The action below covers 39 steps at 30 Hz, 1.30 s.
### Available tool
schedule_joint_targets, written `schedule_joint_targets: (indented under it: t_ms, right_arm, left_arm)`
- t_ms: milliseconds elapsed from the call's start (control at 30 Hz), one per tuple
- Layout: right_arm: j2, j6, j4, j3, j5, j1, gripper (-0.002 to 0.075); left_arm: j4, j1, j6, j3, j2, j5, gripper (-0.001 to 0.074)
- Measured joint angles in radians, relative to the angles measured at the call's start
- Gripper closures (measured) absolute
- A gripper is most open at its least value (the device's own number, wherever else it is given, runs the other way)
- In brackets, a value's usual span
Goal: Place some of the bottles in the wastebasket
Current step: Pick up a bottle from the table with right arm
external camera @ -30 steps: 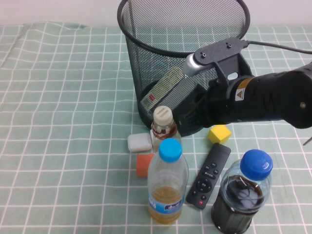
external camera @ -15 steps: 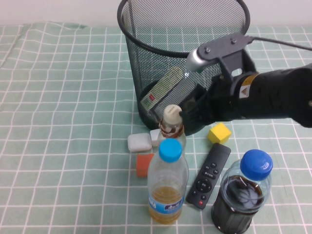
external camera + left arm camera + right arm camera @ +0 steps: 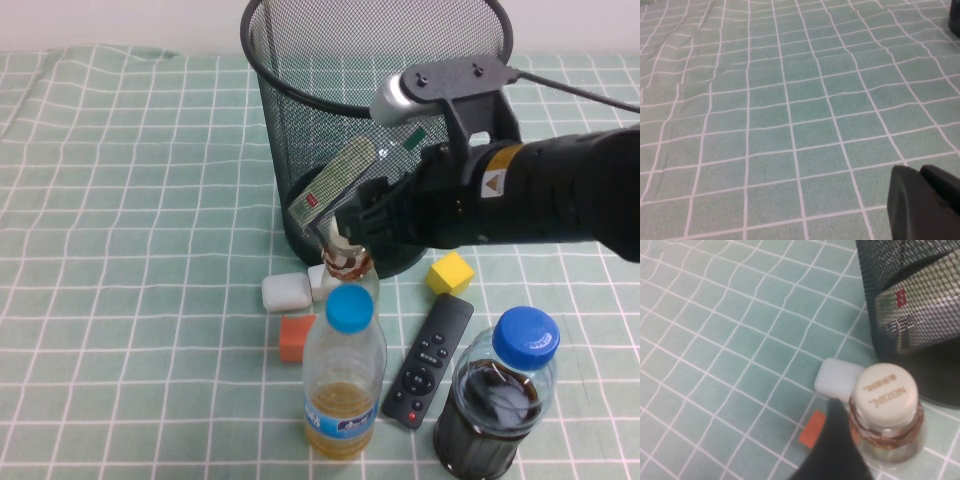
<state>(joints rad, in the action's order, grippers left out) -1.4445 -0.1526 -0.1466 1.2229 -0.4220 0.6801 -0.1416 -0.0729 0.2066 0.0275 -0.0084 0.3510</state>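
Right claw (image 3: 345, 235) spread wide; left claw (image 3: 925, 200) closed, low.

A green cloth with a white grid (image 3: 130, 200) covers the table. Near the front stands a blue-capped bottle of yellow liquid (image 3: 343, 375), upright, and to its right a squat blue-capped bottle of dark liquid (image 3: 497, 405). A black remote control (image 3: 430, 360) lies between them, angled. An orange block (image 3: 296, 336) sits just left of the yellow-liquid bottle, with a white rounded case (image 3: 286, 291), perhaps an eraser, behind it. A yellow cube (image 3: 450, 273) rests farther right.
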Motion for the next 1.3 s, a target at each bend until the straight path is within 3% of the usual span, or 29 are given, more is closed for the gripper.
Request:
schedule_joint_targets:
  t_ms: [433,1300]
  right_arm:
    - [-0.105,-0.127,0.126,0.092,-0.087,0.0,0.0235]
    - [-0.202,-0.127,0.168,0.13,-0.03,0.0,0.0236]
  left_arm:
    - [0.0,0.0,0.0,0.0,0.0,0.0,0.0735]
    - [0.0,0.0,0.0,0.0,0.0,0.0,0.0735]
